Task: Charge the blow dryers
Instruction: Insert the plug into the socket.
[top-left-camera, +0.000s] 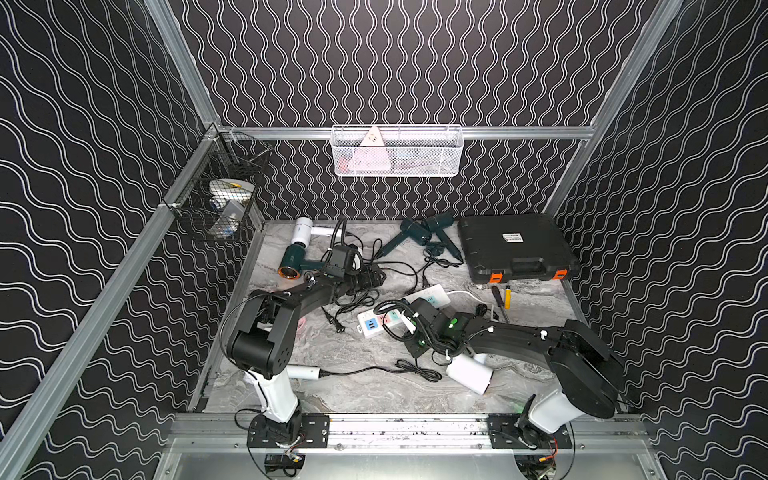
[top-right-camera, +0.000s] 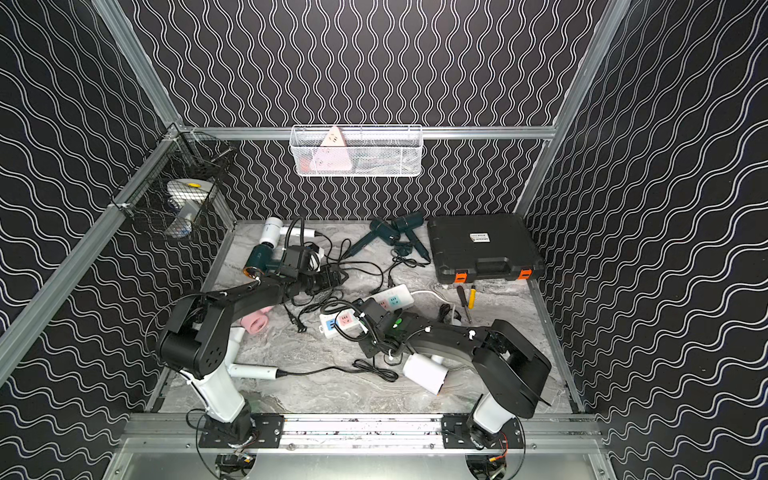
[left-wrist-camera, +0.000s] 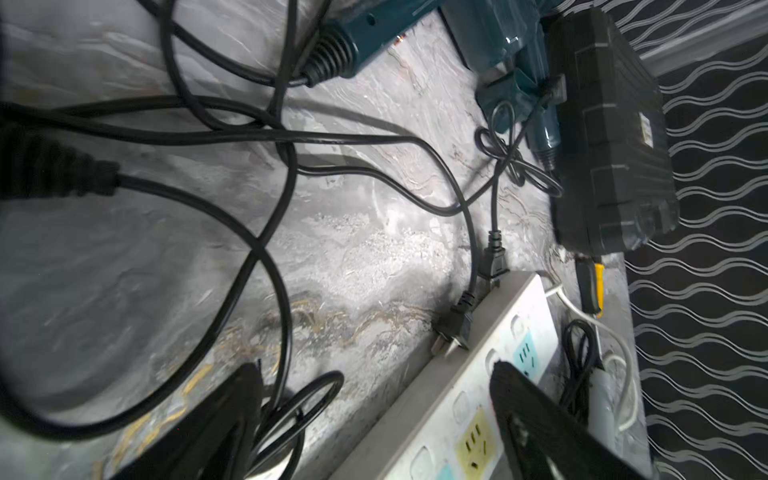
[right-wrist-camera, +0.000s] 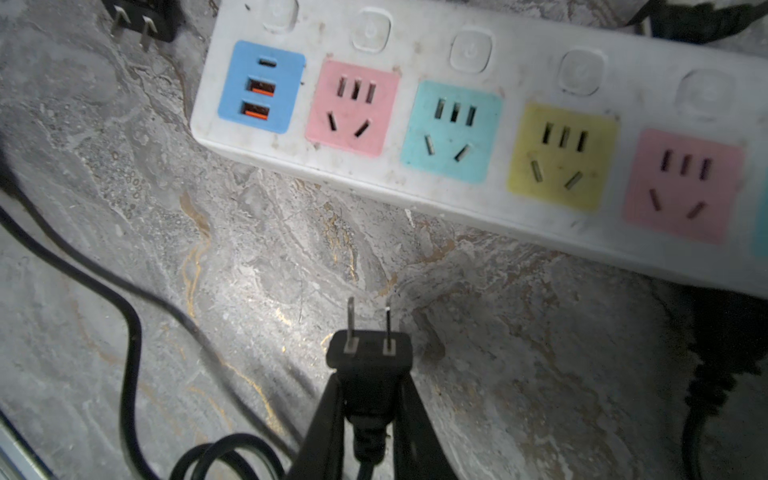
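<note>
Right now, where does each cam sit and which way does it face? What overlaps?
Top views: high over the near edge, looking down and back over the table; left arm and right arm show whole.
Left wrist: low over loose cords, facing the black case; left gripper open.
Right wrist: low, facing the power strip; right gripper shut on a plug.
Shared: the power strip shows in both wrist views and both top views.

Top views evenly lit and sharp; wrist views dimmer, bright patch on table (right-wrist-camera: 266, 291), near fingers (left-wrist-camera: 216, 424) blurred
</note>
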